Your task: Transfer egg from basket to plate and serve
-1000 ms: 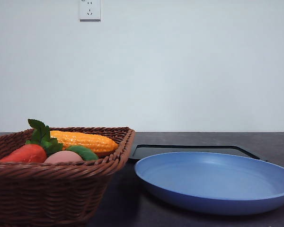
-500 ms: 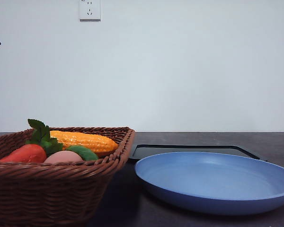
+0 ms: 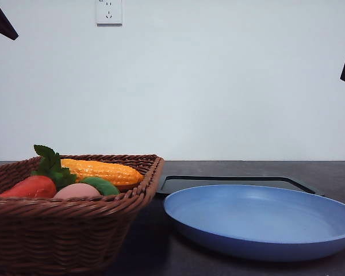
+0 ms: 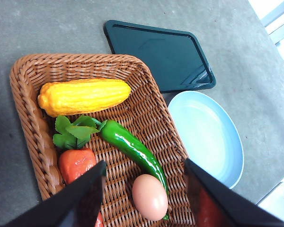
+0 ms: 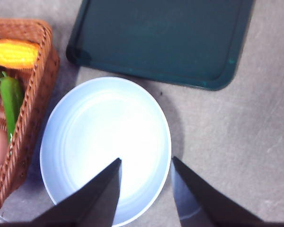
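1. Since half a second ago both arms have come further into the front view: dark arm parts now show at the top left and top right corners, where only slivers showed before. Egg, basket and plate have not shifted.
2. I read that as both arms coming down from their raised start; the pick has not begun.
3. My left tool [image 4: 144, 189] hangs high over the basket [image 4: 31, 127], its jaws wide apart and holding nothing. The egg [image 4: 150, 196] lies between them in the wrist view, far below.
4. My right tool [image 5: 146, 189] hovers above the plate [image 5: 85, 123], jaws also apart and empty.
5. The egg rests on the basket floor near one end, touching the green pepper [image 4: 130, 147] on one side, with a red vegetable [image 4: 75, 163] near on the other. A corn cob [image 4: 83, 96] lies well apart at the far end.
6. Room is tight: I judge one jaw must drop between egg and pepper, the other into the bare wicker gap toward the red vegetable, keeping off the braided rim.
7. The plate is bare, sitting just beside the basket, with a black tray [image 4: 163, 56] behind both. The bench [image 5: 246, 142] around them is open, so the carry across should meet only the rim.
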Robot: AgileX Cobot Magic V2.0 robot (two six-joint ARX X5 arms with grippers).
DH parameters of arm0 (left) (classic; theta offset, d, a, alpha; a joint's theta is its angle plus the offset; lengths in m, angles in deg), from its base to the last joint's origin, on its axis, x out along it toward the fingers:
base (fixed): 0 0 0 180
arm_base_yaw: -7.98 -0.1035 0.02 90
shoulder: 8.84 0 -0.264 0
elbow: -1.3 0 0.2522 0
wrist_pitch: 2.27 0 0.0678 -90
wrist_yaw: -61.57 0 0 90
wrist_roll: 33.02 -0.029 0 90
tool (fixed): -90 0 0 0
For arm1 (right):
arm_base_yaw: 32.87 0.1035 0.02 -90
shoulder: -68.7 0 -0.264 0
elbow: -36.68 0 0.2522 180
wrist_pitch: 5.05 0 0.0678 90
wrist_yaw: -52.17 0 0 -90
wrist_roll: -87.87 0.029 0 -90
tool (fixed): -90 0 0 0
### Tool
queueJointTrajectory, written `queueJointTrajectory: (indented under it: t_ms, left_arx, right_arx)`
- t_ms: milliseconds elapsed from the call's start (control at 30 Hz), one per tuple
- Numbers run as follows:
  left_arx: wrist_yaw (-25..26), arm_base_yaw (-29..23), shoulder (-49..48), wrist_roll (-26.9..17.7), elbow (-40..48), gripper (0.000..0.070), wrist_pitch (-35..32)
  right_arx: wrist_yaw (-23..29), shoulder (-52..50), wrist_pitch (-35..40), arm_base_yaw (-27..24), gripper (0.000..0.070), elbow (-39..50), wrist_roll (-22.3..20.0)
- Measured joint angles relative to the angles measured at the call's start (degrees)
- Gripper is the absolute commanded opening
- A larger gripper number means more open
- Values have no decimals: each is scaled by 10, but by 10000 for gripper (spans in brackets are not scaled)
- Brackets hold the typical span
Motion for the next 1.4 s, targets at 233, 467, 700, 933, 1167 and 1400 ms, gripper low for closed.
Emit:
queueJointTrajectory:
  t_ms: [233, 467, 700, 933, 1167, 1400]
  left_arx:
    - [0, 0, 0, 8, 0, 342, -1]
    - [0, 13, 0, 11, 0, 342, -2]
    - [1, 23, 0, 16, 0, 342, -2]
    - [1, 24, 0, 18, 0, 342, -2]
    - [1, 24, 0, 18, 0, 343, -3]
    - [1, 49, 0, 24, 0, 440, -2]
  right_arx:
    - [-1, 1, 76, 2, 219, 105, 23]
    - [-13, 36, 157, 22, 219, 165, 61]
    - [-13, 121, 210, 48, 219, 175, 75]
    - [-13, 178, 250, 56, 78, 175, 88]
    - [-14, 188, 252, 56, 0, 175, 92]
    - [-17, 162, 236, 51, 0, 175, 97]
